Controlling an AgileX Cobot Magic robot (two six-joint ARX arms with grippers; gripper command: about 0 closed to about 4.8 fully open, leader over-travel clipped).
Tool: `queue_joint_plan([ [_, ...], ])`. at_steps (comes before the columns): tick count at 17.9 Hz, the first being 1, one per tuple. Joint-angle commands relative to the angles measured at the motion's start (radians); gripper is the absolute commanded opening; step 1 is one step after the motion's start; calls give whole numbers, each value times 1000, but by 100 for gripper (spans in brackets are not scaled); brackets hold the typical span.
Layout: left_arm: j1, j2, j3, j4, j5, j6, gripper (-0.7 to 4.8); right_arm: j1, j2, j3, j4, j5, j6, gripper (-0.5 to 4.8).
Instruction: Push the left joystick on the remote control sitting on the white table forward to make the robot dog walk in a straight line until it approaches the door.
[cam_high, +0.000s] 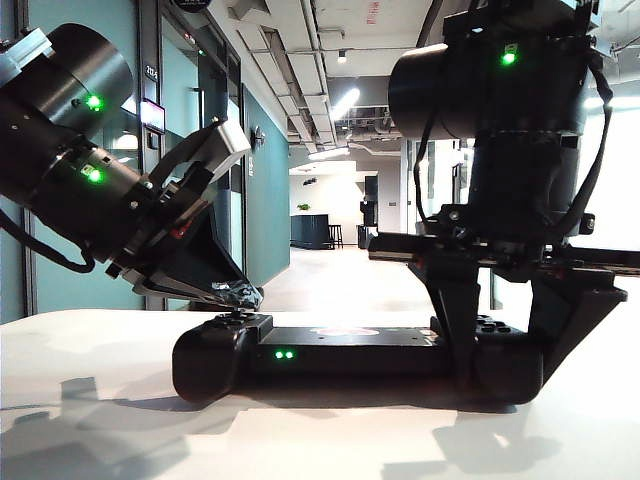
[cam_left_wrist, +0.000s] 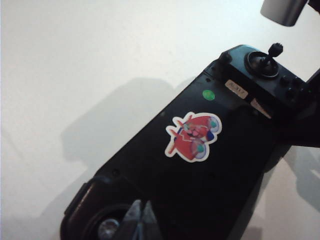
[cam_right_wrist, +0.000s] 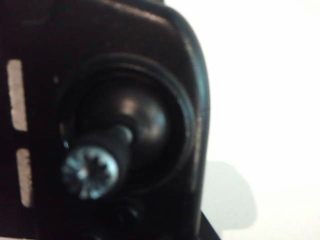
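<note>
The remote control (cam_high: 355, 350) lies flat near the middle of the white table (cam_high: 90, 400), two green lights facing the near edge. The left gripper (cam_high: 238, 296), tilted down, has its jaws drawn together at the left joystick (cam_left_wrist: 108, 228), holding nothing. The right gripper (cam_high: 510, 340) straddles the controller's other end, jaws partly open and closed on that bulky end (its joystick (cam_right_wrist: 92, 170) fills the right wrist view).

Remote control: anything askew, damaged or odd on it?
Nothing damaged. The remote control lies flat on the white table, green lights on. Left gripper, fingertips together, sits at its left joystick; right gripper straddles the other end. Only oddity: a cartoon sticker mid-body.
</note>
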Motion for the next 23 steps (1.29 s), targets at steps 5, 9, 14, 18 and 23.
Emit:
queue_joint_plan([
  [5,0,0,1,9,-3,0,-5,0,0,1,-17,-6,2,209],
  [9,0,1,1,10,-3,0,-5,0,0,1,-18,-6,2,209],
  [14,0,6,1,25,-6,-2,-5,1,0,1,-18,-7,2,209],
  [18,0,6,1,25,-7,-2,-5,1,0,1,-18,-7,2,209],
  [23,0,6,1,25,-7,-3,-5,1,0,1,-18,-7,2,209],
])
